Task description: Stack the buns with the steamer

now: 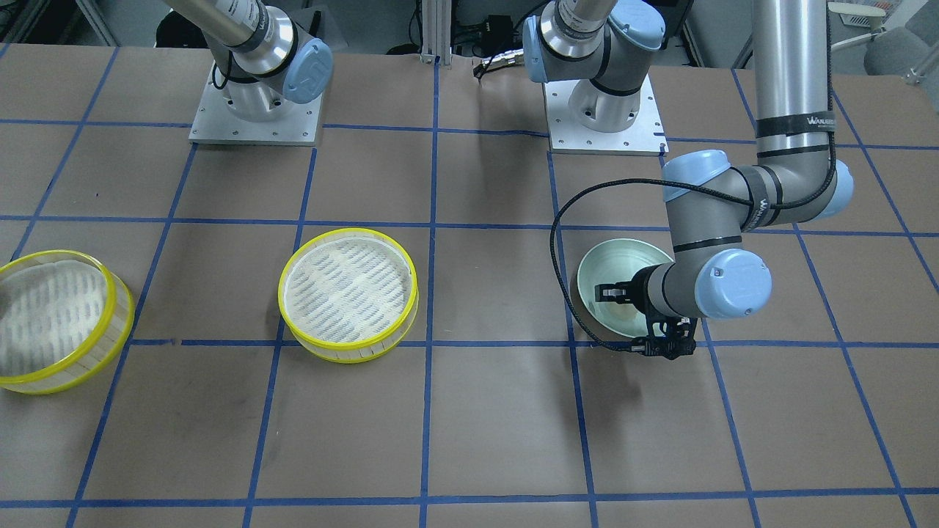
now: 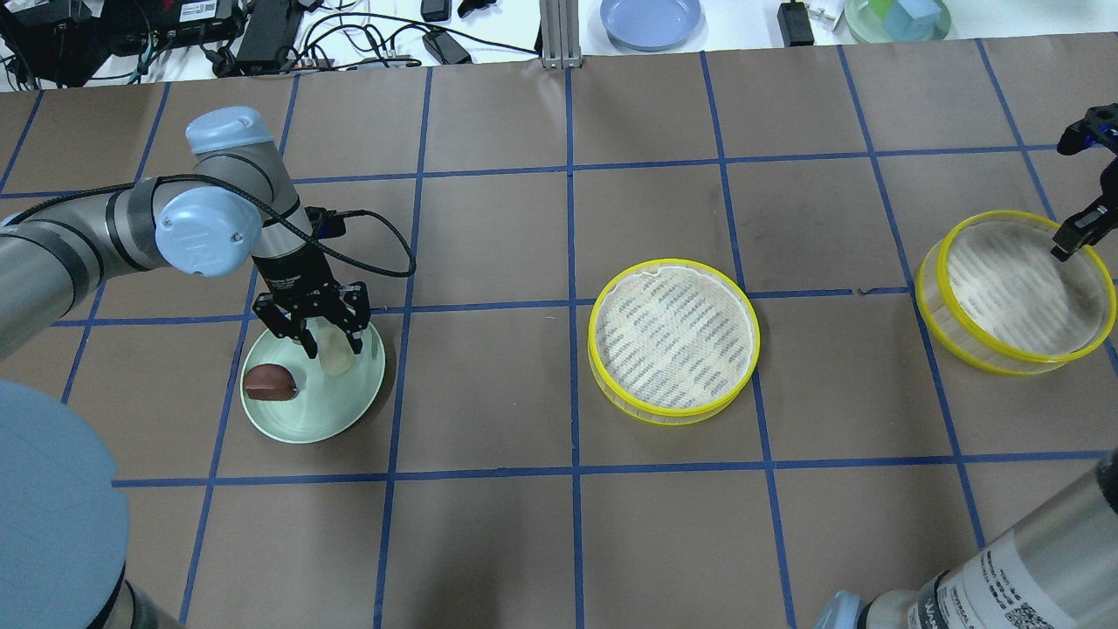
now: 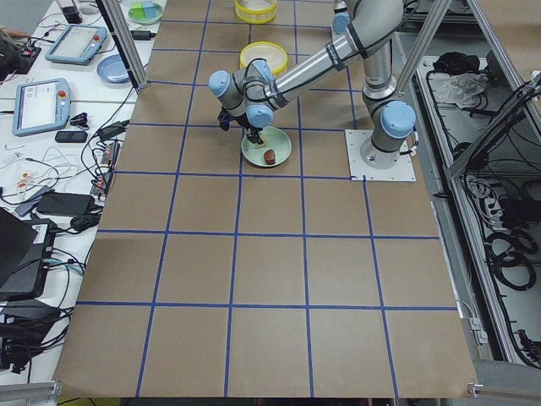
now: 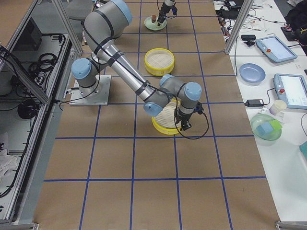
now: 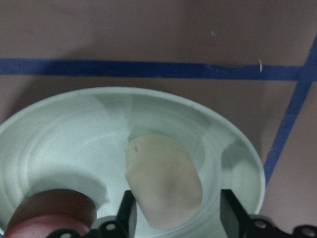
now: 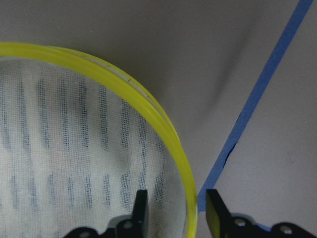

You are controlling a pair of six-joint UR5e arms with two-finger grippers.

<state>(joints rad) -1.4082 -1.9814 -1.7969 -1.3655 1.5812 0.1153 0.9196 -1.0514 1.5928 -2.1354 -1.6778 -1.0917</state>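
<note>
The front view hides what your left wrist view shows: left gripper [image 5: 178, 218] spread around the cream-white half-moon bun [image 5: 163, 183] on the pale green plate [image 5: 64, 148]. Right gripper [image 6: 177, 206], unclosed, straddles a yellow-rimmed steamer tray [image 6: 148, 102] at its wall.

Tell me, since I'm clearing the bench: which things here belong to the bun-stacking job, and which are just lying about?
Job: cream bun, brown bun, green plate under them, middle steamer tray, end steamer tray.
Lying about: blue plate, green bowl, cables along the far edge.

Cream bun [image 2: 336, 356], reddish-brown bun [image 2: 269, 383], green plate [image 2: 336, 408]
</note>
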